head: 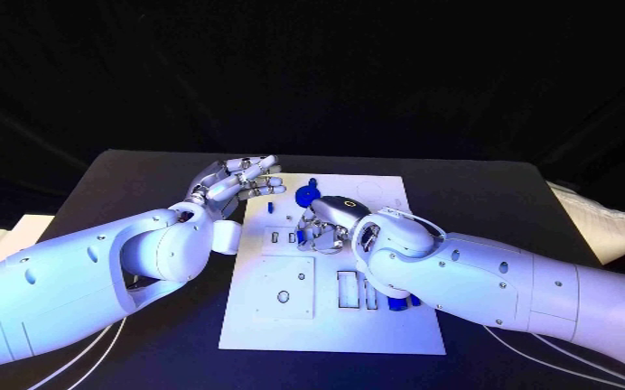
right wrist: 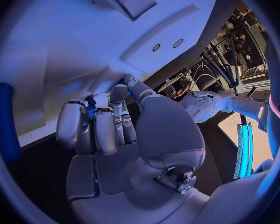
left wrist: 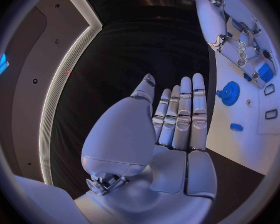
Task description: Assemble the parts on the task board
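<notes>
- I judge I am mid-placement: my right hand (head: 326, 225) sits low over the middle of the task board (head: 293, 318), fingers curled round a small blue part (right wrist: 90, 109) that peeks between them in the right wrist view.
- My left hand (head: 235, 181) holds nothing; in its own wrist view the fingers (left wrist: 185, 114) stand straight and side by side, just off the board's left edge near its far end.
- A round blue gear-like part (head: 306, 195) is on the board just beyond my right hand, with a small blue piece (head: 271, 207) near it; more blue shows beside my right forearm at the slots (head: 353, 289).
- Next, I think, the held part must be lined up with its seat and pressed down; I cannot tell which recess it belongs to, since my hand covers it.
- Room is tight at the far end, between the gear and my left fingers. The near half of the board and the black table (head: 144, 169) round it lie open for backing off.
</notes>
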{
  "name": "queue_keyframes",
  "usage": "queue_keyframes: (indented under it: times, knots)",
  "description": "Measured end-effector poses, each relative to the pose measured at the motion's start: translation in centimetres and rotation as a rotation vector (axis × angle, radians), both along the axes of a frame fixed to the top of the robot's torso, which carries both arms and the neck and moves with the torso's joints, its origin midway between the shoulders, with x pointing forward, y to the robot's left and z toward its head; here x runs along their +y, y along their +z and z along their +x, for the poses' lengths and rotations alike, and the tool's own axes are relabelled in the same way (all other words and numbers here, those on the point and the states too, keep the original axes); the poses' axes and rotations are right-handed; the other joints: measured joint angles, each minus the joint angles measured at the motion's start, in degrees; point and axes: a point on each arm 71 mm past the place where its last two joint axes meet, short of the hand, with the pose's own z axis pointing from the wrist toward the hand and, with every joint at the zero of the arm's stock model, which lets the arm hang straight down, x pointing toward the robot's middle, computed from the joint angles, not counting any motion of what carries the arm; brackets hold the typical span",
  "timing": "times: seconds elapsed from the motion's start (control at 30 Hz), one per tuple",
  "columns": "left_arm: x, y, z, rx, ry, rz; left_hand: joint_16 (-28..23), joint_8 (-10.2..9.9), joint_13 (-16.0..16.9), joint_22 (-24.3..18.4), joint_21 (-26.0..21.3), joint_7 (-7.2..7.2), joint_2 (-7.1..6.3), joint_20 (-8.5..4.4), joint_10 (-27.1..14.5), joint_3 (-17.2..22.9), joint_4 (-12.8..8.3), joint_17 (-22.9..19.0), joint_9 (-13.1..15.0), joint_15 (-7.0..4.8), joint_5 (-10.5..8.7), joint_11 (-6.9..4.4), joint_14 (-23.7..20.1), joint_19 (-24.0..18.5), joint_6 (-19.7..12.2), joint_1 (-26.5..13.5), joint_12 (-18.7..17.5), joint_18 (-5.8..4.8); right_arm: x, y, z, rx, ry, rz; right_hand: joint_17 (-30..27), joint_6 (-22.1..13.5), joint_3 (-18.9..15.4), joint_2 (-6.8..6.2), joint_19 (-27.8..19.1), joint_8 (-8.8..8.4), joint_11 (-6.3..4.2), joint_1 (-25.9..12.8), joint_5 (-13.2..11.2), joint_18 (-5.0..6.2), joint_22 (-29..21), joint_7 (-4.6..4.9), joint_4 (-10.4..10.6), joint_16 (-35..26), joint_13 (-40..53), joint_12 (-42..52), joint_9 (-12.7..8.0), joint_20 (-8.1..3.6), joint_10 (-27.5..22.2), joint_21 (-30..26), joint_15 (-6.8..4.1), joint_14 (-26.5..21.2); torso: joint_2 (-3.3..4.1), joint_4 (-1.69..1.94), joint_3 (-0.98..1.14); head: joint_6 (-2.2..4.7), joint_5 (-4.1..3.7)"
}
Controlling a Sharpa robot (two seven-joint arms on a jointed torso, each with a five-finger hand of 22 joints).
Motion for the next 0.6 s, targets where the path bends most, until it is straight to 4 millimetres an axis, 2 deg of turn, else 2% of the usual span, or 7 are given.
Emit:
queue_keyframes:
  times: [0.23, 0.47, 0.53, 0.6]
  knots:
    - [0.01, -0.01, 0.00, 0.001, 0.000, 0.000, 0.00, 0.00, 0.00, 0.00, 0.00, 0.00, 0.00, 0.00, 0.00, 0.00, 0.00, 0.06, 0.00, 0.00, 0.00, 0.00, 0.00, 0.00, 0.00, 0.00, 0.00, 0.00, 0.01, -0.04, -0.02, -0.005, -0.002, 0.003, -0.22, -0.67, -1.73, -1.86, -0.60, -0.32, 0.29, -1.87, 0.81, 0.00, -0.95, 0.59, 0.65, -0.42, -1.57, -1.79, -0.09, 0.22, -0.70, -0.44, 0.04, 0.04, 0.00, 0.01, -0.01, -0.02, 0.10]
    - [-0.01, -0.01, 0.01, 0.001, -0.001, 0.000, 0.00, 0.00, 0.00, 0.00, 0.00, 0.00, 0.00, 0.00, 0.00, 0.00, 0.00, 0.05, 0.00, 0.00, 0.00, 0.00, 0.00, 0.00, 0.00, 0.00, 0.00, 0.00, -0.02, -0.11, -0.02, -0.010, -0.007, 0.008, -0.58, -1.89, -2.76, -2.18, -0.98, -0.53, 0.57, -2.11, 1.11, 0.00, -1.72, 0.60, 0.93, -0.77, -2.88, -3.34, -0.21, 0.25, -1.68, -1.06, 0.23, 0.18, -0.02, 0.01, -0.01, -0.04, 0.18]
    - [-0.01, -0.01, 0.01, 0.001, -0.001, 0.000, 0.00, 0.00, 0.00, 0.00, 0.00, 0.00, 0.00, 0.00, 0.00, 0.00, 0.00, 0.05, 0.00, 0.00, 0.00, 0.00, 0.00, 0.00, 0.00, 0.00, 0.00, 0.00, -0.04, -0.13, -0.02, -0.011, -0.009, 0.010, -0.73, -2.39, -3.48, -2.92, -1.22, -0.53, 0.64, -2.67, 1.74, 0.01, -2.03, 0.87, 1.34, -0.80, -3.30, -3.80, -0.29, 0.44, -1.85, -1.10, 0.42, 0.00, -0.02, 0.01, -0.01, -0.04, 0.13]
    - [-0.01, -0.01, 0.01, 0.002, -0.001, 0.000, 0.00, 0.00, 0.00, 0.00, 0.00, 0.00, 0.00, 0.00, 0.00, 0.00, 0.00, 0.05, 0.00, 0.00, 0.00, 0.00, 0.00, 0.00, 0.00, 0.00, 0.00, 0.00, -0.09, -0.17, -0.04, -0.015, -0.012, 0.014, -0.80, -3.02, -4.91, -3.88, -1.31, -0.52, 0.81, -3.64, 2.97, 0.01, -2.28, 0.69, 1.94, -1.08, -3.90, -4.52, -0.27, 0.53, -2.43, -1.39, 0.42, -0.01, -0.02, 0.01, -0.01, -0.05, 0.08]
